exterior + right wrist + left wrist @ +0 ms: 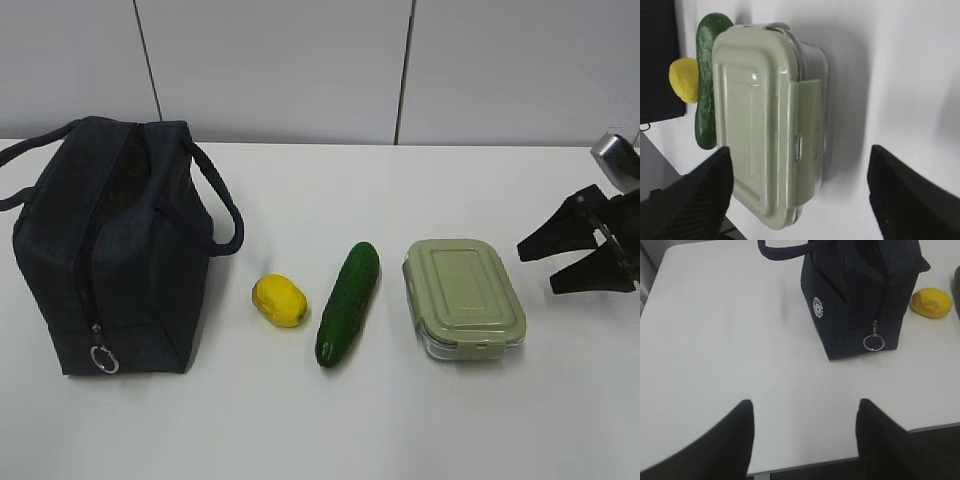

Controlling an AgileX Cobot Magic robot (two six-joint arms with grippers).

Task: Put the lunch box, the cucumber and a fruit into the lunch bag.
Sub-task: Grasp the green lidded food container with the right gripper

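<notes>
The right pincer hangs above the bench just right of the lunch box, its jaws spread wide and empty; its wrist view shows them facing the box's clip end without touching. The left pincer is also apart and empty, well above bare bench, with the lunch bag well ahead of it.

The box lies flat, lid on. The cucumber is just left of it, and the fruit sits between cucumber and bag. None is in the bag yet.

A likely snag: the bag's top slit looks narrow and slack, so the box could catch on the fabric unless the left arm holds it wide. A grip on the smooth lid could slip, and a low approach could knock the cucumber into the fruit.
</notes>
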